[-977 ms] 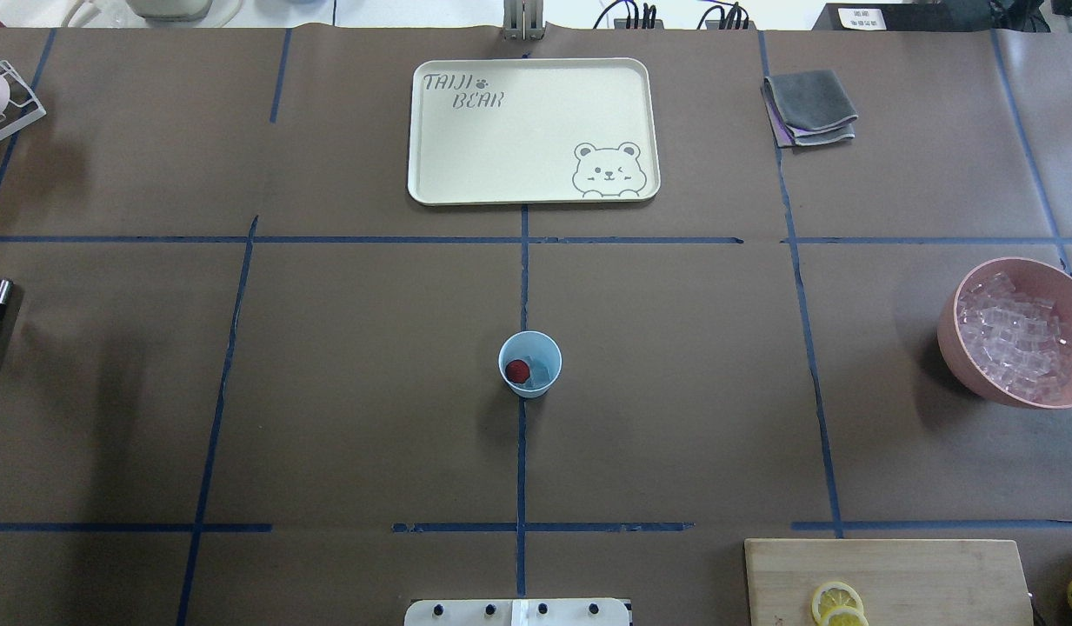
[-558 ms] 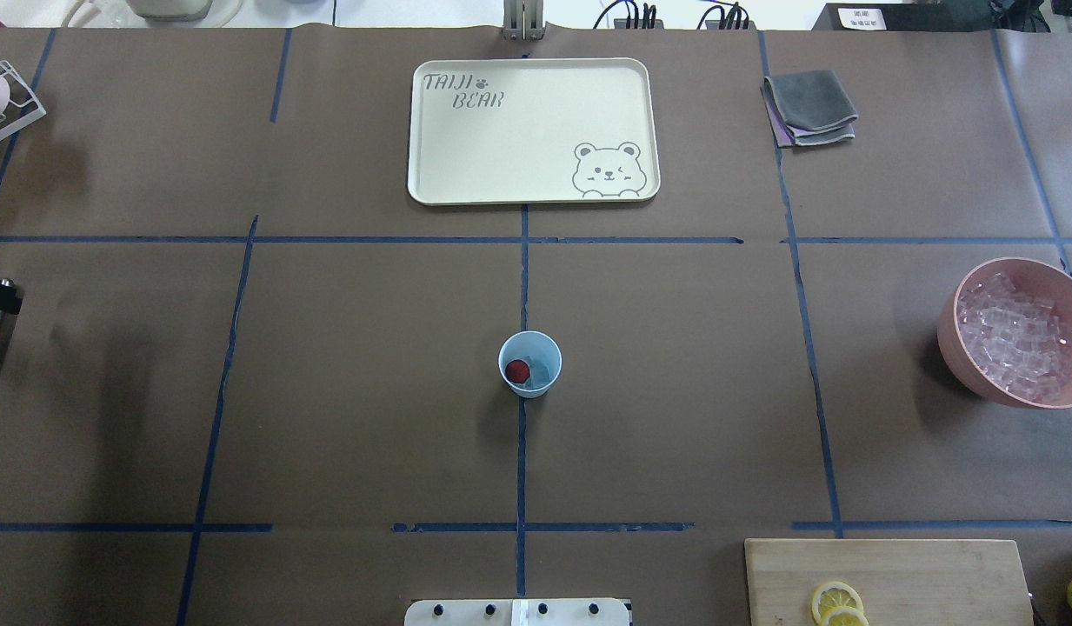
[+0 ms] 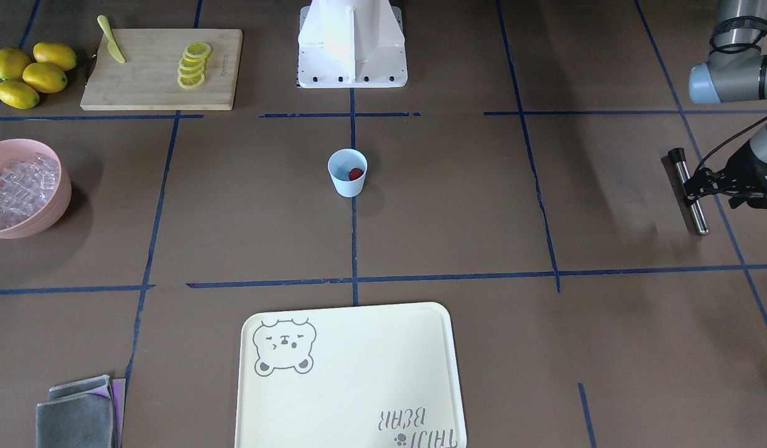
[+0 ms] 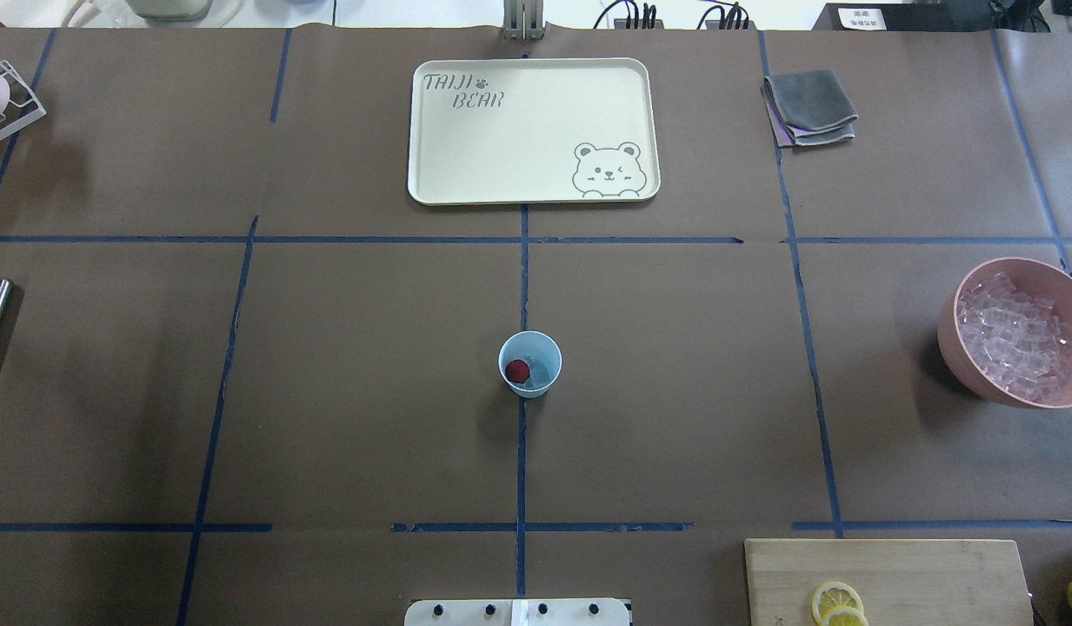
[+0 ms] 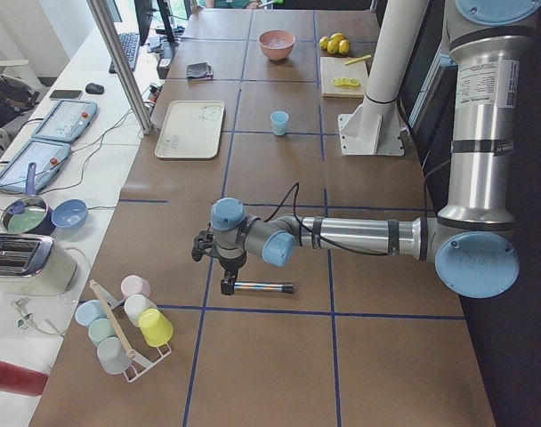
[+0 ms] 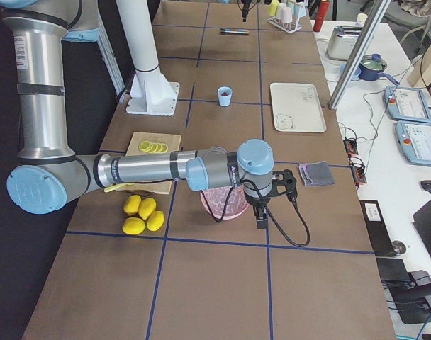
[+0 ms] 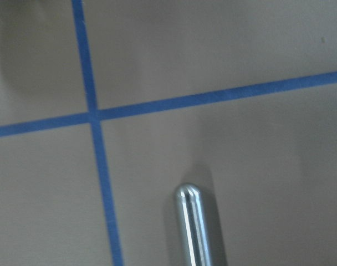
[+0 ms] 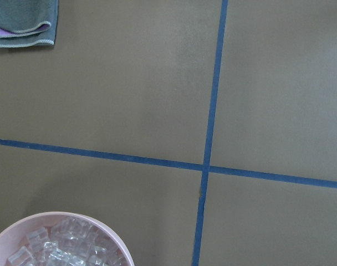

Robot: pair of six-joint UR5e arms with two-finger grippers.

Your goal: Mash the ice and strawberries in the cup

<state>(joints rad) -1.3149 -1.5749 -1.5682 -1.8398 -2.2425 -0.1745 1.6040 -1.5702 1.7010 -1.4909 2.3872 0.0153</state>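
The cup, with strawberry and ice inside, stands well apart from the left gripper and right gripper. Both are wide open.

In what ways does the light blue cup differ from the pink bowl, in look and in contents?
The cup is light blue and small; the pink bowl is far larger. The cup holds one strawberry piece and a little ice; the pink bowl is full of ice cubes only. Both stand upright and hold ice.
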